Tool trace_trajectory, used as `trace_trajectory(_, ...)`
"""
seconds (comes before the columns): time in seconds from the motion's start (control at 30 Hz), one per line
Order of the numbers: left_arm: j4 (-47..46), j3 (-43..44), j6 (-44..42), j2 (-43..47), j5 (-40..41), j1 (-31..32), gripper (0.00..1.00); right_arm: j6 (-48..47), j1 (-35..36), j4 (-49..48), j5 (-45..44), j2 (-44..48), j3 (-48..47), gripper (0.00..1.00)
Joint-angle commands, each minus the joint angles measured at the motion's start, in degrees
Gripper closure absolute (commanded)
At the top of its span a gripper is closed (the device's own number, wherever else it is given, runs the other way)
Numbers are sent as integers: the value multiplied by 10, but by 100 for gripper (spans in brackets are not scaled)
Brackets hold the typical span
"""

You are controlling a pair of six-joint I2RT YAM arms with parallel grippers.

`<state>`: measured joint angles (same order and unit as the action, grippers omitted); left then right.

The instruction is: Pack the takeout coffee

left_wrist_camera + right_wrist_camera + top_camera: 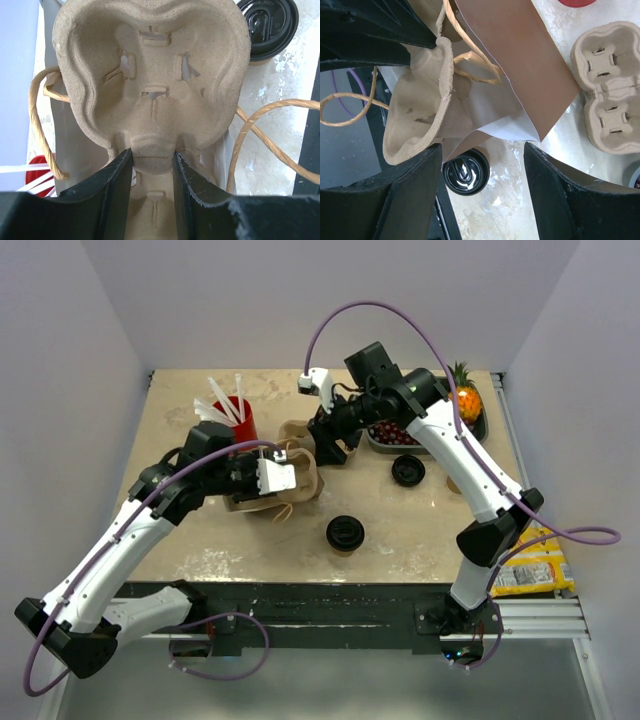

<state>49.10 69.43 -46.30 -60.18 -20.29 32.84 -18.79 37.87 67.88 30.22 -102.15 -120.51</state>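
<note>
The takeout coffee (344, 533), a tan cup under a round black lid, stands alone on the table in front of the bag; it also shows in the left wrist view (267, 27) and the right wrist view (466, 172). My left gripper (152, 155) is shut on the middle ridge of a pulp cup carrier (150, 75), which it holds at the mouth of a brown paper bag (305, 483) standing upright. My right gripper (482, 150) hangs open just behind the bag (520, 65), the bag's lip above its fingers and nothing pinched between them.
A second pulp carrier (607, 90) lies behind the bag. A black lid (407, 471) sits to the right. A red cup with white straws (235, 418) stands at the back left; a dark fruit tray (395, 435) and a pineapple (465, 400) at the back right. The bag's twine handles (272, 130) trail loose.
</note>
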Motion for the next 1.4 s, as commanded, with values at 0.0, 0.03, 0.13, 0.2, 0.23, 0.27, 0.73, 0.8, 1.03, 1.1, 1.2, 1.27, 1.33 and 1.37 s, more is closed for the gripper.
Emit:
trace_trajectory(0.0, 8, 26, 1, 4, 25, 4, 100, 44, 2, -35, 8, 6, 2, 30)
trace_trajectory(0.03, 8, 27, 1, 3, 30, 3, 100, 47, 1, -39, -5, 6, 1, 30)
trace_trajectory(0.13, 13, 33, 0, 2, 39, 4, 100, 60, 1, -49, -8, 4, -8, 31)
trace_trajectory(0.2, 21, 39, -3, 1, 44, 3, 100, 72, -1, -56, -13, 0, -17, 31)
trace_trajectory(0.23, 24, 41, -3, 0, 46, 4, 100, 74, -1, -59, -18, -3, -30, 32)
trace_trajectory(0.27, 32, 43, -4, -1, 47, 3, 100, 80, -2, -62, -30, -5, -36, 32)
trace_trajectory(0.73, 72, 82, -9, -23, 52, 3, 100, 109, -8, -83, -61, -52, -67, 32)
trace_trajectory(0.8, 69, 77, -8, -21, 49, 3, 100, 116, -7, -85, -58, -62, -75, 32)
trace_trajectory(1.03, 61, 64, -3, -16, 58, 4, 100, 118, -6, -76, -80, -72, -66, 32)
trace_trajectory(1.1, 56, 61, 2, -17, 73, 4, 100, 105, -5, -59, -118, -70, -48, 31)
trace_trajectory(1.2, 56, 58, 4, -19, 92, 4, 100, 79, -6, -36, -137, -57, -25, 31)
trace_trajectory(1.27, 58, 54, 3, -20, 104, 4, 100, 65, -6, -30, -142, -44, -13, 31)
trace_trajectory(1.33, 61, 52, 4, -21, 108, 4, 100, 55, -6, -21, -145, -38, -5, 31)
trace_trajectory(1.37, 64, 50, 4, -24, 109, 4, 100, 52, -6, -20, -147, -34, -3, 31)
